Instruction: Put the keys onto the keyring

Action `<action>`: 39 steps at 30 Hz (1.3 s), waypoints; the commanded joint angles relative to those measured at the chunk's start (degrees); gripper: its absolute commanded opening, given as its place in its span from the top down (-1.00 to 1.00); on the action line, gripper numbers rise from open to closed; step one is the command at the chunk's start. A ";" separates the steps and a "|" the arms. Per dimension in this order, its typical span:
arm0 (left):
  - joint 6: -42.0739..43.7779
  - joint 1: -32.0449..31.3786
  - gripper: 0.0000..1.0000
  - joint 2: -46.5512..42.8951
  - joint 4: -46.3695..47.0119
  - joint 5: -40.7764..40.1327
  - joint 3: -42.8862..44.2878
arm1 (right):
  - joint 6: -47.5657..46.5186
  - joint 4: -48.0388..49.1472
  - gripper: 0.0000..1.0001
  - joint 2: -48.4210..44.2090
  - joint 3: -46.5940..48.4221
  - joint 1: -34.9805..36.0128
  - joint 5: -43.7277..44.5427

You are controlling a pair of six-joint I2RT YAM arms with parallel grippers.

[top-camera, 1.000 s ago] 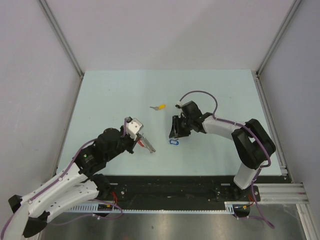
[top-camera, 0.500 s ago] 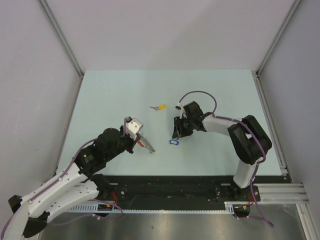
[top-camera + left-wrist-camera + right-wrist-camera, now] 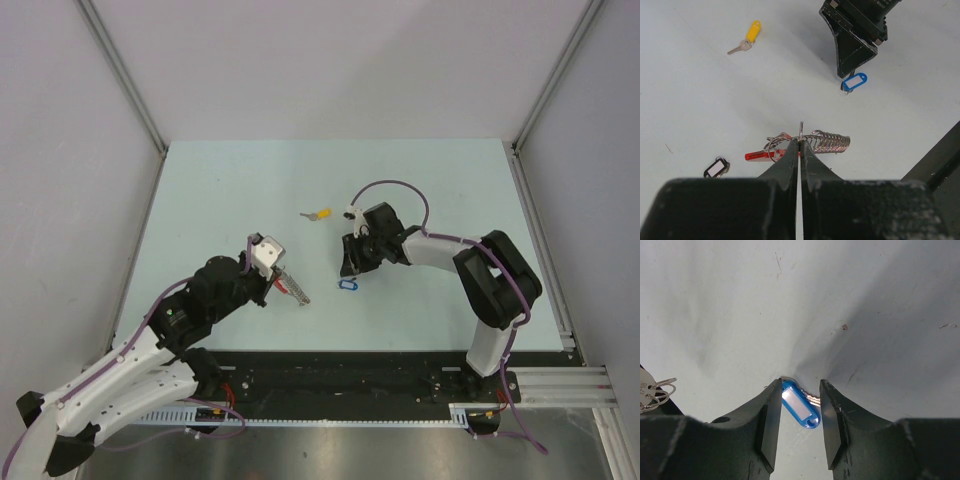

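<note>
Right jaws: about half open and set down astride the blue key (image 3: 800,410), one pad on each side of its tag. Nothing is gripped yet!
Just changed: in the overhead view the right arm has crept a touch toward 10 o'clock. The gap is the same, and the blue key hasn't budged.
Meaning: this looks like the final line-up for the pick. No key has been lifted or threaded so far.
Left jaws: pinched fully shut on the keyring (image 3: 810,144), with a thin ring edge poking up between the tips. They've held steady all second.
Keyring look: a silvery coil of rings and chain, with the red tag (image 3: 757,155) trailing toward 8 o'clock.
Keyring place: left of centre on the desk (image 3: 220,190), with the blue key near at 3 o'clock.
Yellow key (image 3: 320,213): lying alone at 1 o'clock of the keyring, silver blade and yellow cap, well apart from both jaws.
</note>
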 commanded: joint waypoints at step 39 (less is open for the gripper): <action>-0.43 1.66 0.99 -1.90 1.33 -1.04 0.98 | 2.47 -12.69 0.17 -10.58 -0.89 10.28 21.16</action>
